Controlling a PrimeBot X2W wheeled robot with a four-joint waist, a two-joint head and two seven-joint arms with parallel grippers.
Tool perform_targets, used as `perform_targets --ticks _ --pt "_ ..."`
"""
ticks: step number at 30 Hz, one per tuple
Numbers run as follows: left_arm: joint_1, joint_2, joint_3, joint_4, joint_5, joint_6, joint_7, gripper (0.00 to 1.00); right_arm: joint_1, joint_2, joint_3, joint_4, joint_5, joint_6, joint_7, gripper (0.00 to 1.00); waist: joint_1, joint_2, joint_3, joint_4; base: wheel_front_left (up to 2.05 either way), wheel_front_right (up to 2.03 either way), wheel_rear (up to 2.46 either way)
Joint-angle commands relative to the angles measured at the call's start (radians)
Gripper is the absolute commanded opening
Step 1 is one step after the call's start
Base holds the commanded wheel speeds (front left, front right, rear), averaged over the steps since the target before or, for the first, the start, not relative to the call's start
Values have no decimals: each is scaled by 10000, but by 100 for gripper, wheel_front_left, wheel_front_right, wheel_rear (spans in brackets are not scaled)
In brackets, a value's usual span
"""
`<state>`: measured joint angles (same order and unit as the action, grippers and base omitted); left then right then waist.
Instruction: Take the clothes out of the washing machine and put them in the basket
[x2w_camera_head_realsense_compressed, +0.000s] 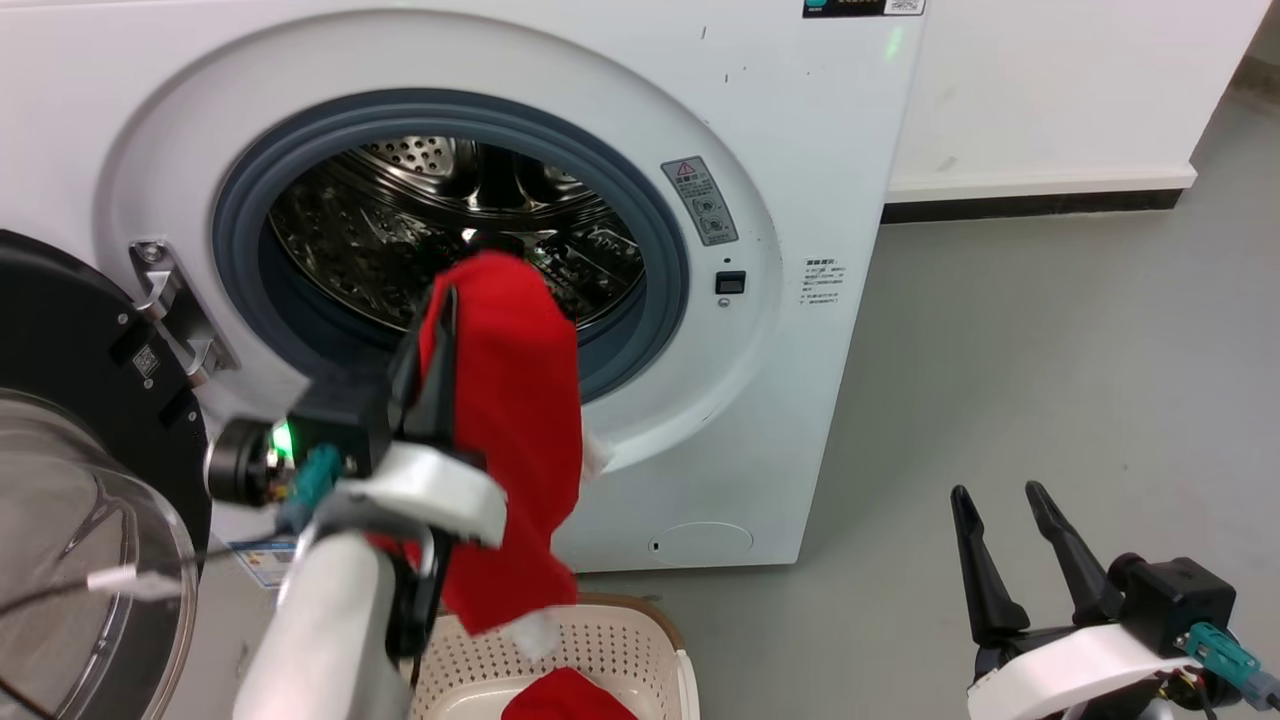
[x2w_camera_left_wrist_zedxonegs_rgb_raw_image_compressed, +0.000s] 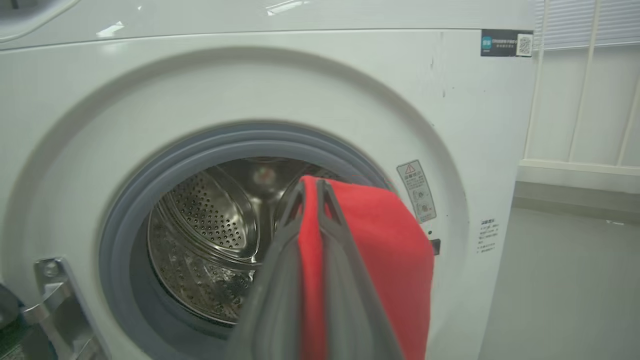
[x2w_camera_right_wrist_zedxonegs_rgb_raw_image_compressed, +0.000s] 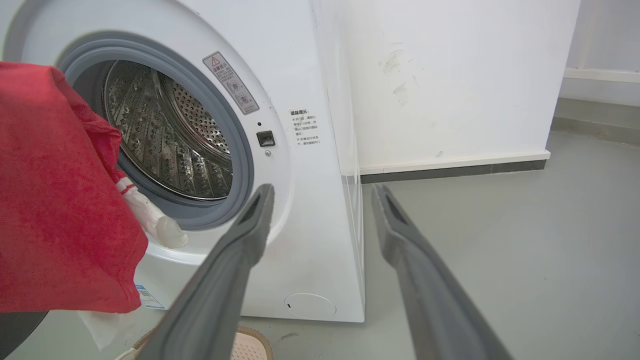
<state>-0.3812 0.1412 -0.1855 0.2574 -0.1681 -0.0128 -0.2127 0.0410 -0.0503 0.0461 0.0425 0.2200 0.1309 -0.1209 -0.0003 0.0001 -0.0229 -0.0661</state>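
- Hanging with its long axis vertical, the red garment (x2w_camera_head_realsense_compressed: 515, 420) drapes before the washing machine (x2w_camera_head_realsense_compressed: 800, 150) mouth, above the basket (x2w_camera_head_realsense_compressed: 620, 640).
- Your left end effector (x2w_camera_head_realsense_compressed: 444, 300) pinches its top fold, fingers angled upward.
- Your right end effector (x2w_camera_head_realsense_compressed: 998, 492) sits spread, low right.

Grips a red garment (x2w_camera_head_realsense_compressed: 520, 400) with the left gripper (x2w_camera_head_realsense_compressed: 440, 310) before the open mouth of the washing machine (x2w_camera_head_realsense_compressed: 800, 150) — draped down over the basket (x2w_camera_head_realsense_compressed: 640, 640), with a second red garment (x2w_camera_head_realsense_compressed: 565, 700) inside. Holds the right gripper (x2w_camera_head_realsense_compressed: 1000, 500) spread wide above the floor (x2w_camera_head_realsense_compressed: 1050, 350).
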Motion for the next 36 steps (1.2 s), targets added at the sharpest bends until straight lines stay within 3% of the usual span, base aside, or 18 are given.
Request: perform_targets --ticks 1,8,15,27,36 --pt "311 15 -20 -220 65 79 69 0 113 3 4 -46 4 -3 49 100 3 -1 36 38 0 0 0" --pt "3006 -86 129 -1694 -246 797 747 0 141 3 -50 -233 -19 -3 117 100 3 -1 322 158 0 0 0" --pt "4423 -406 179 -814 -746 1156 641 0 -229 3 -99 -390 -50 -3 63 100 3 -1 1166 403 0 0 0" --pt "2213 -738 442 3265 -1436 768 -460 0 -1232 3 135 -535 -180 -3 -56 100 3 -1 3371 684 0 0 0" --pt "44 -854 944 5229 -1549 558 -542 0 -2087 3 374 -664 -313 -5 -125 100 3 -1 5153 565 0 0 0"
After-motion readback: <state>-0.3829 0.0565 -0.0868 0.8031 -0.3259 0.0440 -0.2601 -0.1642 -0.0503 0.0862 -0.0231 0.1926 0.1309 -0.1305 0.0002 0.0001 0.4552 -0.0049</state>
